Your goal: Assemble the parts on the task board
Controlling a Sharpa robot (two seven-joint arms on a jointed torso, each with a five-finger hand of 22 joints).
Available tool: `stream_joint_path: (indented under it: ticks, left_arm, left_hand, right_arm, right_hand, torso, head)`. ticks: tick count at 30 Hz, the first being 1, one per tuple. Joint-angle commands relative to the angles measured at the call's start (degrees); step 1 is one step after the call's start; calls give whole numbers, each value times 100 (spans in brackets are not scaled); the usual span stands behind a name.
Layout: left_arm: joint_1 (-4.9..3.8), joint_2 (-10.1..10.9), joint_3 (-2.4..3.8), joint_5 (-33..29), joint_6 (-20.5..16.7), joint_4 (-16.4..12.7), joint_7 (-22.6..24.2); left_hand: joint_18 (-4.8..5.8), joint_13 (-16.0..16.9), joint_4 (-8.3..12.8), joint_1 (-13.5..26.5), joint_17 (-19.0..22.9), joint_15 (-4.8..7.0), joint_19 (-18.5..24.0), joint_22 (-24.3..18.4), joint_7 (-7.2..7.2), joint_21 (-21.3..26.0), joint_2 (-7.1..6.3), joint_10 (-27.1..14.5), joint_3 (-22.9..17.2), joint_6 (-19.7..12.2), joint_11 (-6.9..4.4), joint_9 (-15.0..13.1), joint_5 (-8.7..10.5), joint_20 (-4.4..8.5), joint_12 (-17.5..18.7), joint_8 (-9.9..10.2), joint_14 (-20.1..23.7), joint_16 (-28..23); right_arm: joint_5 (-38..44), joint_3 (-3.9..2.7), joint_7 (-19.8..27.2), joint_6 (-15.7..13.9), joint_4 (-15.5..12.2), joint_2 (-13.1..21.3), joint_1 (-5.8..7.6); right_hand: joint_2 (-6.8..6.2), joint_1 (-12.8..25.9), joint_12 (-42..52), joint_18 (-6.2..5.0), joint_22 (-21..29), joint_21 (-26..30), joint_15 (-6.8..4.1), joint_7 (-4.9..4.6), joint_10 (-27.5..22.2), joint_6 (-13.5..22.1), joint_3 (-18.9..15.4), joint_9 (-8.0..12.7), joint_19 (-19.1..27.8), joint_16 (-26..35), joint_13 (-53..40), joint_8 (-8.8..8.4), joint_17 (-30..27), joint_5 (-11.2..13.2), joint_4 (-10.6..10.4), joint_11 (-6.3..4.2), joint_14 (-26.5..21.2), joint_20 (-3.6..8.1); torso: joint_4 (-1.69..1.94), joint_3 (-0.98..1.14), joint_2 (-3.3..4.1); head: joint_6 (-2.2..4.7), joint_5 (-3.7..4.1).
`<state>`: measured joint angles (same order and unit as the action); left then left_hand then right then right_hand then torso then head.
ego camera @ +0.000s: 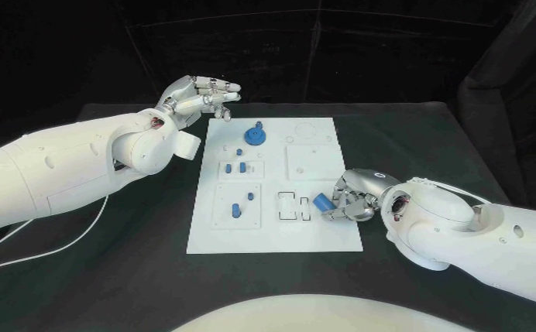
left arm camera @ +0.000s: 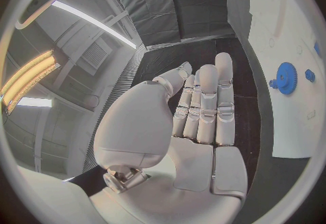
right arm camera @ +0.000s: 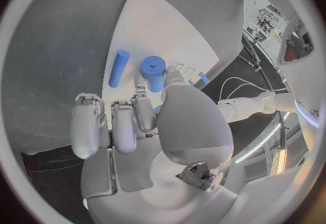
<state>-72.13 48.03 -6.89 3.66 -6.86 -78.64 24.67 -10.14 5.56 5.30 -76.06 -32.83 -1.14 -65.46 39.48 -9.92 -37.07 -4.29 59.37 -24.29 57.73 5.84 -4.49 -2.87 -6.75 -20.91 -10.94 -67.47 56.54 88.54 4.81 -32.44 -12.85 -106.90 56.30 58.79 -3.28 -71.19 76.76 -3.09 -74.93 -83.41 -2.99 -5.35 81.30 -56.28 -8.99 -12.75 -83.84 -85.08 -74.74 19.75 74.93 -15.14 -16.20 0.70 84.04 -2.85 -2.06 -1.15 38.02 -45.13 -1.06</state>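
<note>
The white rectangular task board (ego camera: 275, 193) lies flat in the middle of the black table (ego camera: 101, 270), long side running away from the robot. On it, near the far end, a blue round gear-like part (ego camera: 255, 135) stands with a small knob on top; the left wrist view catches the same toothed blue disc (left arm camera: 286, 78) on the white plate. Below it sit a few small blue pegs (ego camera: 235, 166) in a recessed square, and 1 more blue oblong part (ego camera: 235, 210) lies in the lower left recess.

Over at the board's right edge, the right hand (ego camera: 355, 195) is curled, fingers closing next to a small blue cylinder just beside the outlined slots near the bottom of the board. In the right wrist view, a blue cylinder (right arm camera: 119, 68) and a blue capped stub (right arm camera: 154, 69) show beyond the fingers (right arm camera: 112, 126); which parts these are I cannot tell.

The left hand (ego camera: 202, 98) hovers off the board's far left corner, holding nothing; its fingers (left arm camera: 207, 105) lie straight and side by side, palm flat.
</note>
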Motion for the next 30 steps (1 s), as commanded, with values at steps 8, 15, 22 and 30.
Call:
stream_joint_path:
  ticks: [8,15,22,30]
  left_arm:
    - [-7,11,2,-15,105,-6,23]
    - [-7,20,2,-15,120,-11,16]
    - [-7,25,1,-15,123,-12,15]
    - [-7,20,0,-15,128,-12,15]
  left_hand:
    - [-33,8,-1,4,12,-2,44,-11,-5,36,51,-35,56,-35,8,9,2,-10,-25,-23,43,-32]
    - [-33,8,-1,4,12,-2,44,-11,-5,36,51,-35,56,-35,8,9,2,-10,-25,-23,43,-32]
    - [-33,8,-1,4,12,-2,44,-11,-5,36,51,-35,56,-35,8,9,2,-10,-25,-23,43,-32]
    - [-33,8,-1,4,12,-2,44,-11,-5,36,51,-35,56,-35,8,9,2,-10,-25,-23,43,-32]
  right_arm:
    - [212,0,-145,15,159,-202,-43]
    - [2,-1,-178,-265,146,-205,-58]
    - [-558,-3,72,-1048,-84,-24,-59]
    - [-1168,-10,433,-1721,-414,87,-55]
  right_hand:
    - [63,-117,36,68,-387,-34,-35,0,43,80,-75,-72,-206,-36,-50,96,471,-226,5,6,405,2]
    - [170,-169,66,69,-400,-41,-52,29,77,56,-148,-173,-206,-39,-137,207,476,-781,-14,-18,404,13]
    - [336,-166,135,77,-445,-66,-92,81,153,-38,-165,-257,-223,-60,-257,266,520,-1501,-31,-67,412,55]
    - [396,-176,123,77,-448,-68,-111,103,159,-78,-168,-293,-224,-66,-268,267,534,-1648,-26,-87,415,78]
  torso:
    - [5,1,0]
    - [-5,-5,-11]
    - [3,1,-9]
    - [14,-2,-8]
  head:
    - [-9,-4]
    - [-8,16]
    - [5,17]
    - [28,19]
